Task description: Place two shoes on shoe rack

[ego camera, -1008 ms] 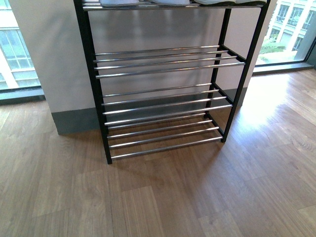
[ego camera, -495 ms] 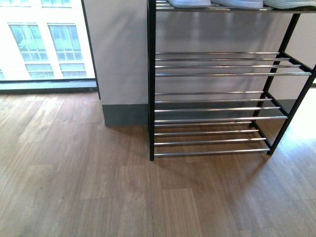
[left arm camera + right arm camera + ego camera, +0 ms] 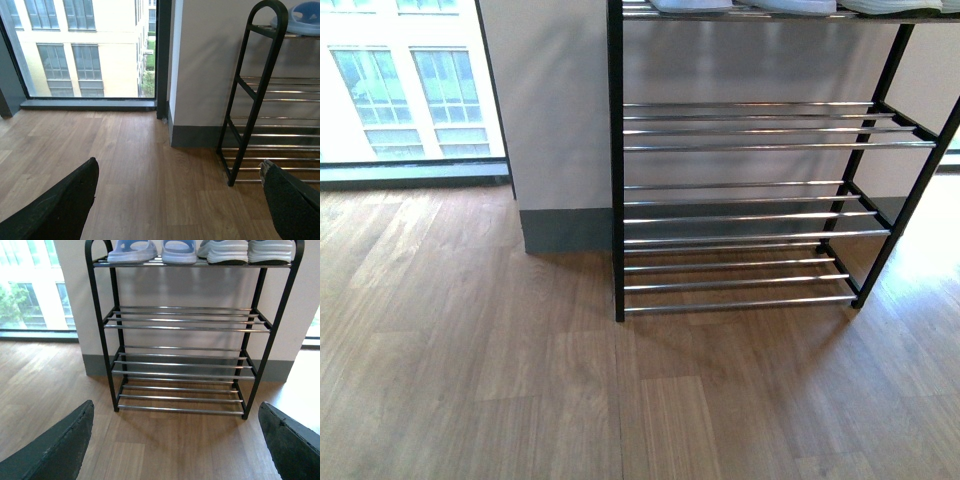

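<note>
Standing on top tier of black metal shoe rack [image 3: 190, 327] with chrome rods: grey knit sneakers [image 3: 247, 251], beside blue sandals [image 3: 152, 250]. Placement looks done. Left gripper [image 3: 175, 210], right gripper [image 3: 175, 440] released, empty.

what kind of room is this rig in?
Probably an upper-floor apartment or office entry area, not a lab: wood-plank floor, floor-to-ceiling window facing other buildings, and a shoe rack against the wall, with grey sneakers and blue sandals on top.

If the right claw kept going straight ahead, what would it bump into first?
Probably the shoe rack, around its middle chrome rods; nothing shows between it and the open right claw. Depth is hard to judge, so it might dip to the wooden floor first.
</note>
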You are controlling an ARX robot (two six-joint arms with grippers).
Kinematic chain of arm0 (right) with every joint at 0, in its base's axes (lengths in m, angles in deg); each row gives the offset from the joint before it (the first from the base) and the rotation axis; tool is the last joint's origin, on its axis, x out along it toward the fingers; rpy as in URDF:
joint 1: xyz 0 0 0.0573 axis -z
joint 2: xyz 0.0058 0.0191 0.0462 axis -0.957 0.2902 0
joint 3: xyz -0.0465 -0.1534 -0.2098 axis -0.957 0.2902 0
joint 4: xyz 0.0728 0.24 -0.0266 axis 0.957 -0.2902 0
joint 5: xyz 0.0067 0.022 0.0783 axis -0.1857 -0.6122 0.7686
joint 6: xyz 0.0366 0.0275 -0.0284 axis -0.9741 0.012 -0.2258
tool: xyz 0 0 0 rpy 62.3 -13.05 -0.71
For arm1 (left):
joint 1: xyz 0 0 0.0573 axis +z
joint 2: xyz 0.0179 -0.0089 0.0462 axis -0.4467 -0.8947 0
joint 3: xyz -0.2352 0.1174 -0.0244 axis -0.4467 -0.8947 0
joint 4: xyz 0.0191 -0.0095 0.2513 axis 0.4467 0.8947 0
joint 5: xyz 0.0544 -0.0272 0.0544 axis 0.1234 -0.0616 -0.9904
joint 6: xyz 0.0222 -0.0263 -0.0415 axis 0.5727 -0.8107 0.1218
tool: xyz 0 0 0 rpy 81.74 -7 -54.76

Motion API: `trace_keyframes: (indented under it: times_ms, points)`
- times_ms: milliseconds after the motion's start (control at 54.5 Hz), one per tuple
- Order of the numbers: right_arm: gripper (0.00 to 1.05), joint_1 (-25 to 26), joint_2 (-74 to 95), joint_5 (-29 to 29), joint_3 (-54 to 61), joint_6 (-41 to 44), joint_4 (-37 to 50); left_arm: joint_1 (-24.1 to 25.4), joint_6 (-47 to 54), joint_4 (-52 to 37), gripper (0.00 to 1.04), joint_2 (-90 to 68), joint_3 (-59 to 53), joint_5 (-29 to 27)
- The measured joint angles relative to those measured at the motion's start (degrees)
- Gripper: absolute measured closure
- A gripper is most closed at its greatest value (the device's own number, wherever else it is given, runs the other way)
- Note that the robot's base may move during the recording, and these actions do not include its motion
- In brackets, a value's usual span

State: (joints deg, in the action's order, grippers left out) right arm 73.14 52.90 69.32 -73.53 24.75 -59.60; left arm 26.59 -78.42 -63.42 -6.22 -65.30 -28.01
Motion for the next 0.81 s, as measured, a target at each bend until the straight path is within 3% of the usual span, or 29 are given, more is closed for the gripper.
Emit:
trace_keyframes:
  times_ms: [807]
  points:
    - [0.09, 0.00, -0.02, -0.04, 0.00, 0.02, 0.00, -0.04, 0.00, 0.00, 0.09, 0.00, 0.00, 0.04]
